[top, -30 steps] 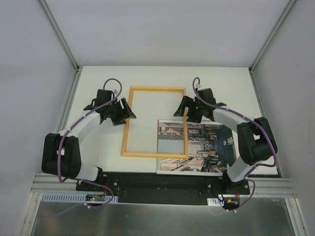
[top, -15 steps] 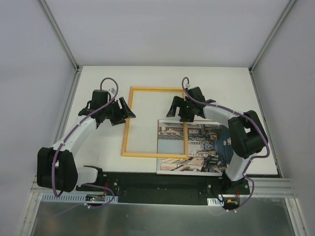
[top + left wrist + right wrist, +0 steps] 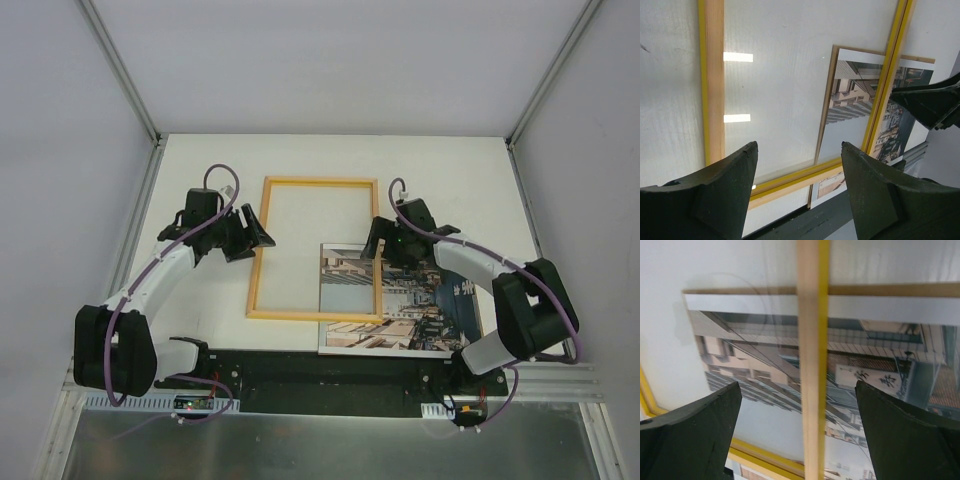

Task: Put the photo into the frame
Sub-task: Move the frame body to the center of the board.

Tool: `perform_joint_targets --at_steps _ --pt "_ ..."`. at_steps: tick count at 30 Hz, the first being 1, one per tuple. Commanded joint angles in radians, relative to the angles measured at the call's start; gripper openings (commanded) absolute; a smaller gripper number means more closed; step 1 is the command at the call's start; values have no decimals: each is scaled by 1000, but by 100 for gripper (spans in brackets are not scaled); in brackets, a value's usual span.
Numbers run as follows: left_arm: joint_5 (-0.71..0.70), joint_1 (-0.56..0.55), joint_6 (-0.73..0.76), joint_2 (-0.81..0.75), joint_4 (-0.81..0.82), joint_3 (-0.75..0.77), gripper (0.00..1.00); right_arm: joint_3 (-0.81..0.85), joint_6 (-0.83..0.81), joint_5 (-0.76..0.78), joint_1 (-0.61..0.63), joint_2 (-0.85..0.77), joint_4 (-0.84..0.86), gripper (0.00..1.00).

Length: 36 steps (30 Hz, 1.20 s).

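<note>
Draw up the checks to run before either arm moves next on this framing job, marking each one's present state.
1. Thin rectangular yellow-edged wooden frame clear of the rectangular city-street paper photo: not ok, its right rail lies across it.
2. Photo wholly within the opening: not ok.
3. Left gripper open, empty: ok.
4. Right gripper open over that rail: ok.
5. Frame lying flat: cannot tell.

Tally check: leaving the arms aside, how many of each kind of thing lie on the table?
Frame: 1
Photo: 1
Brown backing board under the photo: 1
Total: 3
</note>
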Motion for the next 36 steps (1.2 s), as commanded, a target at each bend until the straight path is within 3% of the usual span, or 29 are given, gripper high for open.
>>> perform_joint_targets --at_steps 1,5,19,28,36 --pt "36 8 -10 -46 -9 -15 67 -61 2 65 13 -51 -31 96" --pt "39 10 -7 -66 -9 -27 67 -98 7 108 36 -78 -40 81" --pt "44 20 1 -93 -9 -45 67 -61 22 358 183 -74 -149 50" --pt "69 50 18 -105 -9 -58 66 14 39 440 263 -20 -206 37" --pt "89 77 28 -111 -9 -65 66 62 45 453 287 29 -227 31"
